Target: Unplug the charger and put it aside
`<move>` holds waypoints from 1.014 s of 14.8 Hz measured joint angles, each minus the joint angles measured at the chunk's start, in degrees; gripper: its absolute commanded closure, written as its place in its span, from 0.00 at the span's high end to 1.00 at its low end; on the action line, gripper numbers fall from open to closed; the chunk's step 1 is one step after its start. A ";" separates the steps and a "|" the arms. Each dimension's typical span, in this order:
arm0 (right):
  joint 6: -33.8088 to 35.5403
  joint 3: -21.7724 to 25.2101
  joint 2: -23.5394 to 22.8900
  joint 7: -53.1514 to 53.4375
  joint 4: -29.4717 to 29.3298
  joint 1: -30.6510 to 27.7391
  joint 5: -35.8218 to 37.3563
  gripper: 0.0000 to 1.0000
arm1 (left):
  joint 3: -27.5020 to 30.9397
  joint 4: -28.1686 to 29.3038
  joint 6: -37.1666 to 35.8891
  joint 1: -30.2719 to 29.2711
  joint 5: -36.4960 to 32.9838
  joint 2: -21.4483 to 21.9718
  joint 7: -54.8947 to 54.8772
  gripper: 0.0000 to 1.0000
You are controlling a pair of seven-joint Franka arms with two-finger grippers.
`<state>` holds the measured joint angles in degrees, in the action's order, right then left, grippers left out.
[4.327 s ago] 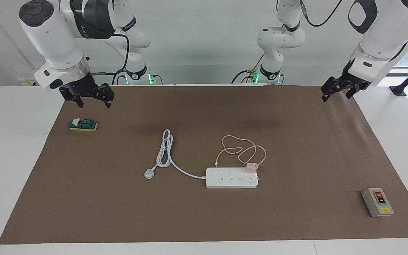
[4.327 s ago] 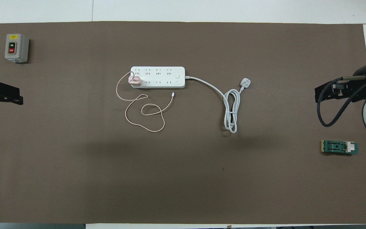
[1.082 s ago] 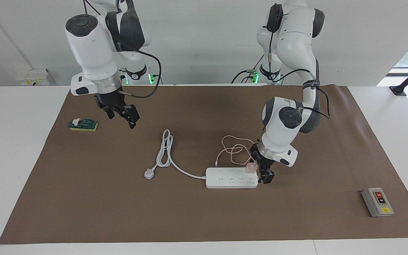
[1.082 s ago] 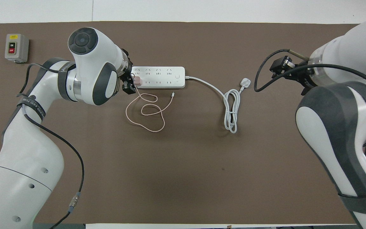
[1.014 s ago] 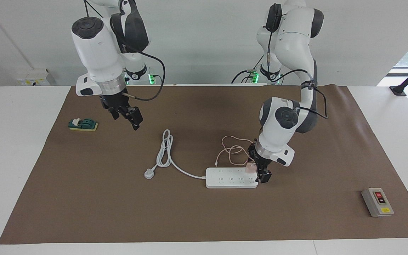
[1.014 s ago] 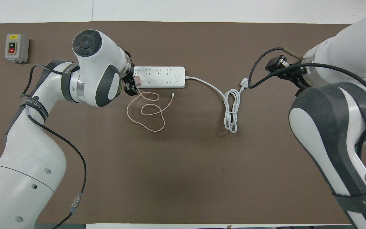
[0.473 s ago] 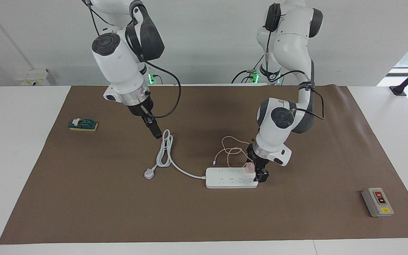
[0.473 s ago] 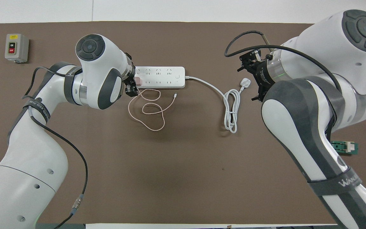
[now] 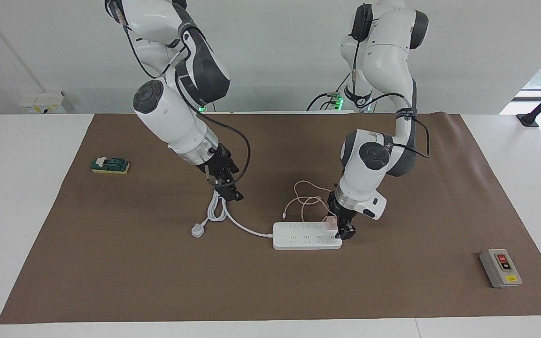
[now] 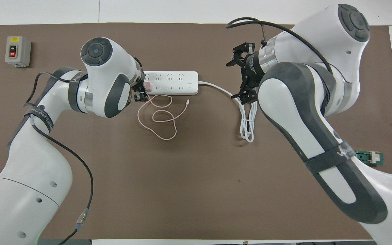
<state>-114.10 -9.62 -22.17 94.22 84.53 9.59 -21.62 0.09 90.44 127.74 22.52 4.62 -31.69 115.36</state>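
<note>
1. Swung well in from over by the green block (image 9: 110, 165) since a second ago, and now hanging over the coil of the white cord (image 9: 219, 206): that's the right gripper (image 9: 227, 189), fingertips spread apart in the overhead view, nothing between them
2. Underneath it all, plenty of bare brown mat (image 9: 270, 291) across the table
3. Down low at the power strip's end toward the left arm's end of the table, find the left gripper (image 9: 341, 227), set right at the charger; closed on it or not, cannot tell from either view
4. Mid-mat, flat and unmoved: white power strip (image 9: 303, 240), with that cord running off toward the right arm's end and finishing in a white plug (image 9: 197, 231)
5. Out toward the left arm's end, farther from the robots than the strip, well apart from everything: grey switch box (image 9: 500, 267)
6. And the small one, seated in the strip's end socket on the row nearer the robots: pale pink charger (image 9: 330, 221), with its thin pink cable (image 9: 305, 199) lying in loose loops on the mat, nearer the robots than the strip
</note>
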 measured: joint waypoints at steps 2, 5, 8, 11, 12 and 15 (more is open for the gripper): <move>-1.87 0.00 -3.69 4.05 -4.10 1.04 -0.26 0.99 | 0.00 0.00 -0.06 0.00 0.00 0.18 0.00 0.77; -7.30 -0.02 -8.82 6.57 -7.76 3.61 -1.29 0.98 | 0.00 0.00 -0.09 0.00 0.00 0.45 0.00 0.68; -12.45 -0.02 -13.40 7.78 -8.55 6.38 -1.43 0.97 | 0.00 0.04 -0.11 0.00 0.00 0.59 0.00 0.63; -13.11 -0.01 -16.34 6.36 -9.37 6.78 -2.00 0.98 | 0.00 0.15 -0.12 0.00 0.00 0.66 0.00 0.62; -12.76 -0.02 -16.88 4.08 -9.55 6.69 -2.05 0.97 | 0.00 0.20 -0.13 0.00 0.00 0.67 0.00 0.62; -8.92 0.07 -18.19 -0.36 -11.13 6.20 -2.59 0.97 | 0.00 0.33 -0.13 0.00 0.00 0.71 0.00 0.63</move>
<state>-123.03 -9.55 -40.36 93.86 73.41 15.79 -24.21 0.09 90.77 127.61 22.52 4.62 -30.98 115.36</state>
